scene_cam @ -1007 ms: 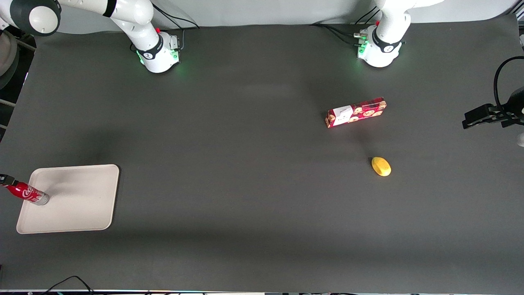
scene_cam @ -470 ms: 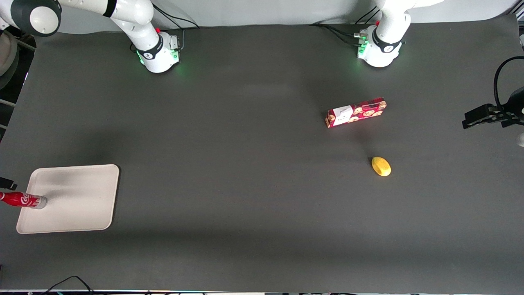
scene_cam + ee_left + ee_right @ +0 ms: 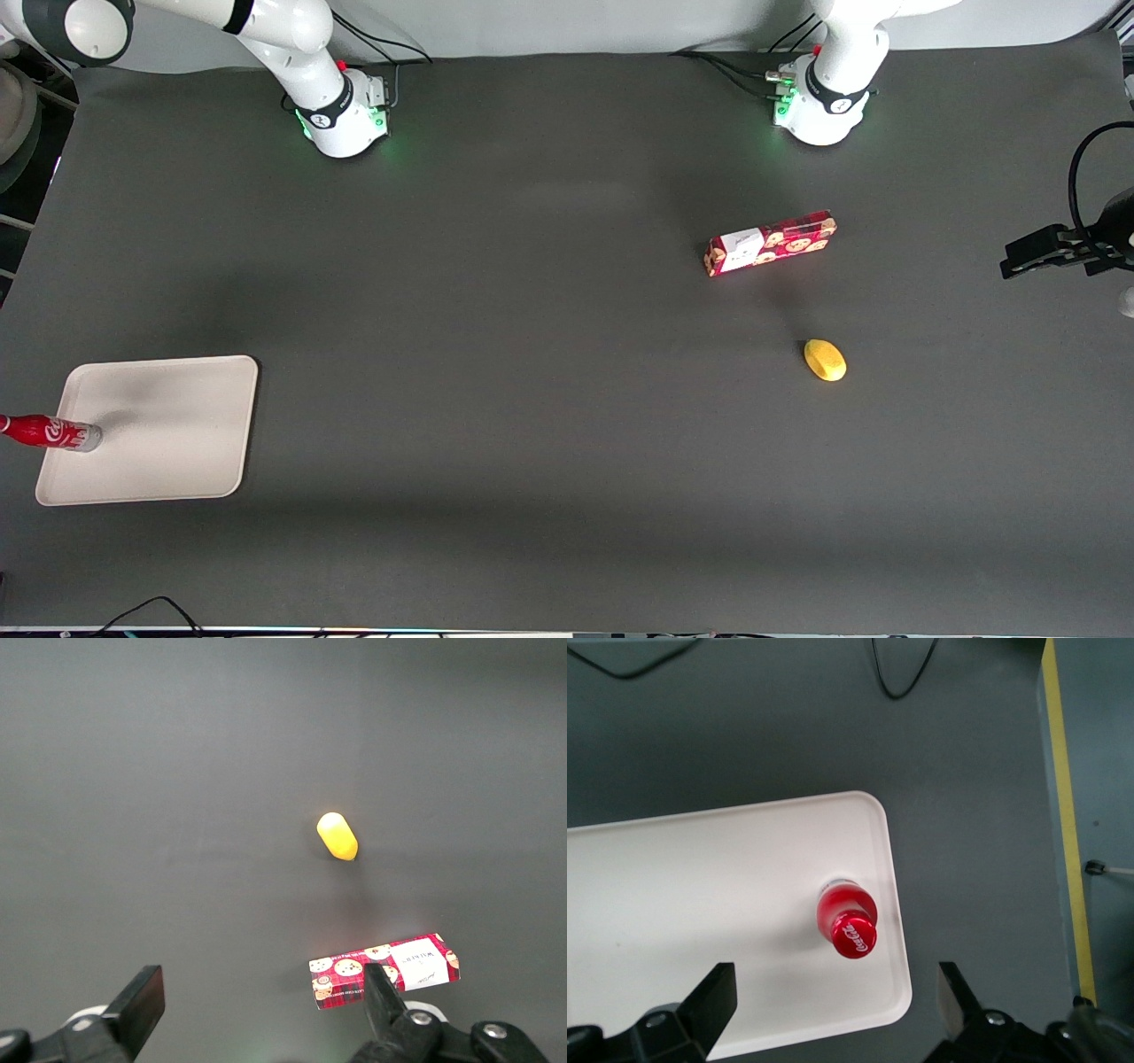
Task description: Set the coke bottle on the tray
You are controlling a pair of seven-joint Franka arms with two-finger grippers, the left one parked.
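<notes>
I see the coke bottle (image 3: 849,926) upright on the tray (image 3: 673,904) near its rim; my gripper (image 3: 837,1010) hovers above it, fingers spread, holding nothing.

Your gripper (image 3: 833,1014) hangs open, clear above the coke bottle (image 3: 849,923). The bottle stands upright near the tray (image 3: 700,904) rim, the tray's only obstacle.

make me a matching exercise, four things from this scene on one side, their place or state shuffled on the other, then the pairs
Things:
1. bottle
2. gripper
3. cookie box
4. lemon

Descriptions:
A. yellow, lying bare on the mat
B. open, above the tray, holding nothing
C. upright on the tray, close to its rim
D. red, lying flat, farther from the front camera than the yellow thing

Pairs: 1-C, 2-B, 3-D, 4-A
</notes>
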